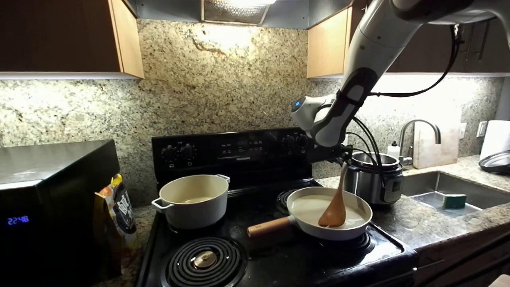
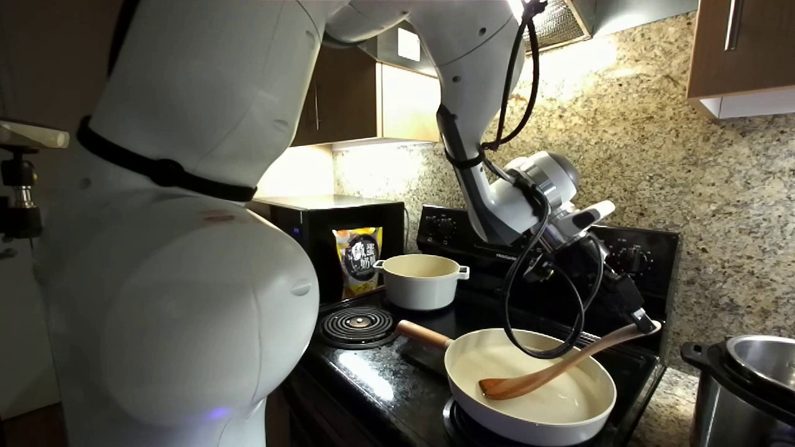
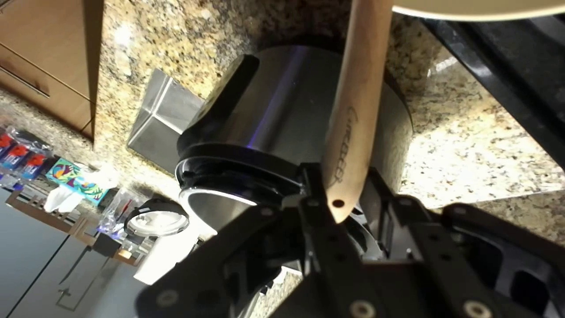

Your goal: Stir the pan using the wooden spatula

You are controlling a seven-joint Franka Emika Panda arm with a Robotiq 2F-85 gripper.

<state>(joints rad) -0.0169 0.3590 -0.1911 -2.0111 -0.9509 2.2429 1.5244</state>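
The cream-white pan (image 1: 308, 207) sits on the stove's right front burner, its wooden handle pointing left in an exterior view. The wooden spatula (image 1: 334, 211) leans inside it, the broad blade low in the pan; whether the blade touches the bottom I cannot tell. My gripper (image 2: 646, 321) is above the pan's far rim, shut on the upper end of the spatula's handle. In the wrist view the handle (image 3: 359, 101) runs up from between the fingers of the gripper (image 3: 346, 181), and a piece of the pan's rim (image 3: 481, 17) shows at top right.
A two-handled cream pot (image 1: 195, 213) stands on the back left burner. Close beside the pan is a steel pressure cooker (image 1: 370, 187), right under the gripper in the wrist view. A bare coil burner (image 1: 205, 259) lies in front left. Black cables (image 2: 515, 298) hang from the arm over the pan.
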